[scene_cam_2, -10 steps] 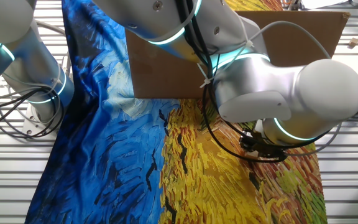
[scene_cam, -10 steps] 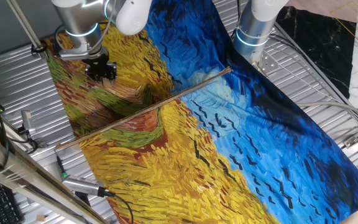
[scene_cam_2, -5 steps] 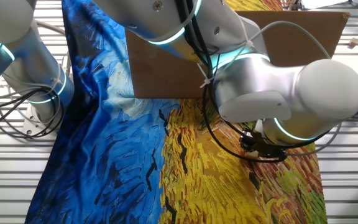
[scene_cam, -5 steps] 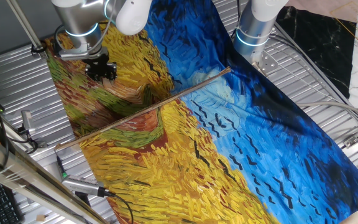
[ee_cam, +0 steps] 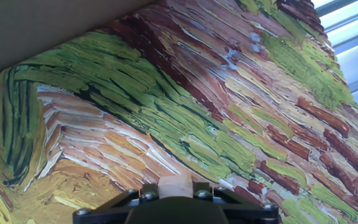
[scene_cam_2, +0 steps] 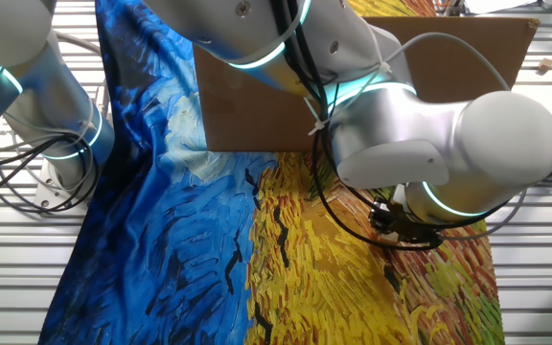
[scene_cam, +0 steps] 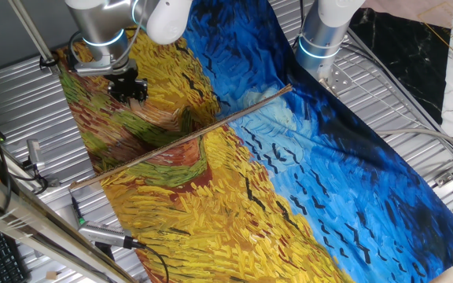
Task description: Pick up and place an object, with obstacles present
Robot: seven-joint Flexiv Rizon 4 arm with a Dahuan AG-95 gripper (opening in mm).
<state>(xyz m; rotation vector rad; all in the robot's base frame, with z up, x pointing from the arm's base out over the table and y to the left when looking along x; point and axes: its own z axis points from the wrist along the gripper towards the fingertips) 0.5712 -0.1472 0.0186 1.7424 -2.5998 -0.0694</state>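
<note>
Down at the bottom edge of your hand view, the gripper (ee_cam: 176,198) has its two fingers clamped on the tiny tan cube (ee_cam: 175,185), held just above the green and brown strokes of the painted cloth (ee_cam: 229,112). Beyond it, the cardboard panel stands straight across the cloth, well apart from the gripper (scene_cam: 129,90).

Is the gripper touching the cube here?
Touching. In the hand view the cube sits clamped between the gripper's two fingers with no gap either side, above the painted cloth.
</note>
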